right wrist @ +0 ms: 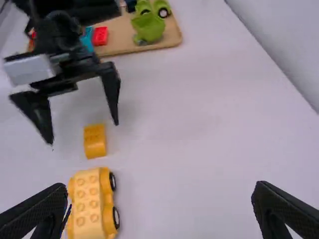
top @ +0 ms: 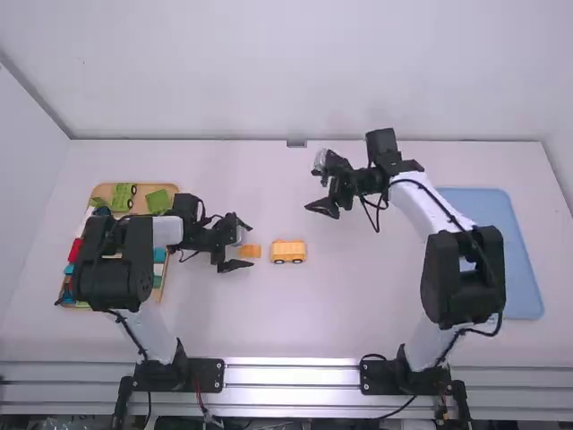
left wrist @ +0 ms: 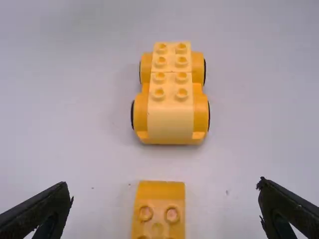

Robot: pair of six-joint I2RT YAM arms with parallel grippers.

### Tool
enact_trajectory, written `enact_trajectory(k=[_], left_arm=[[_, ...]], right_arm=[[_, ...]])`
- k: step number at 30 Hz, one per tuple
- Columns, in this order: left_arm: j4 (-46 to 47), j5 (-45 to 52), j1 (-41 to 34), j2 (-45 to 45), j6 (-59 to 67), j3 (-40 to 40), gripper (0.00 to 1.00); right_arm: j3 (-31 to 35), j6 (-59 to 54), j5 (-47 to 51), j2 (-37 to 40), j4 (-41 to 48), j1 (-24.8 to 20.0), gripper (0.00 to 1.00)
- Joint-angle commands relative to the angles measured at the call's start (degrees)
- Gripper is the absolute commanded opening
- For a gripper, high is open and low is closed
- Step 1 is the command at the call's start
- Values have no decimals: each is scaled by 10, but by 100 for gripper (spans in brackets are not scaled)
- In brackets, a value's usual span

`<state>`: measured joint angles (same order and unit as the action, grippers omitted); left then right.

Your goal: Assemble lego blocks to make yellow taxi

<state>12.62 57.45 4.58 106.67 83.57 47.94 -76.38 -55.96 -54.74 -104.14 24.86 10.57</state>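
Item one, the counter (top: 367, 305): white, seen whole from the side where the arms are mounted.

Item two, yellow car base (top: 288, 252): studs along its top, black-edged wheels at its sides. It lies near the middle of the counter, a little left of centre, its length running parallel to the near edge.

Item three, small yellow block (left wrist: 158, 195): studded, with a smooth end facing the car base. It lies on the counter on the side of the car base toward the left edge, near it but apart.

Item four, left hand (top: 252, 246): low beside the block, its fingers spread wide, one to each side of the block with space between; nothing gripped.

Item five, right hand (top: 313, 188): raised above the counter toward the far edge, right of the car base; fingers wide apart, holding nothing.

Item six, wooden tray (right wrist: 172, 39): near the counter's left edge, partly under the left arm (top: 112, 260). Contents include green pieces (right wrist: 148, 27), some with wheels, and a red block (right wrist: 100, 35).

Item seven, blue tray (top: 526, 260): near the counter's right edge, partly behind the right arm (top: 461, 278).
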Motion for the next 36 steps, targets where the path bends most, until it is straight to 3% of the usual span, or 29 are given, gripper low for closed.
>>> enact_trajectory(k=[1,7,10,16,21,24,33,36], left_arm=[[-4,52,27,4,29,-6,99],[-65,68,28,57,-12,-6,99],[-60,45,25,63,-13,-6,99],[-84,45,27,85,-18,-6,100],[-82,45,22,99,-9,-6,95],[-69,46,22,99,19,-5,82],[-60,31,22,116,16,0,61],[-60,31,22,116,16,1,47]], right_arm=[[40,-54,-33,11,-14,-24,99],[143,13,-122,7,-207,-39,98],[192,84,-116,7,-328,-37,99],[241,185,-76,7,-471,-19,99],[247,212,-63,7,-493,-11,99],[247,213,-68,7,-493,-16,99],[247,213,-69,7,-489,-20,99],[247,213,-69,7,-487,-19,98]])
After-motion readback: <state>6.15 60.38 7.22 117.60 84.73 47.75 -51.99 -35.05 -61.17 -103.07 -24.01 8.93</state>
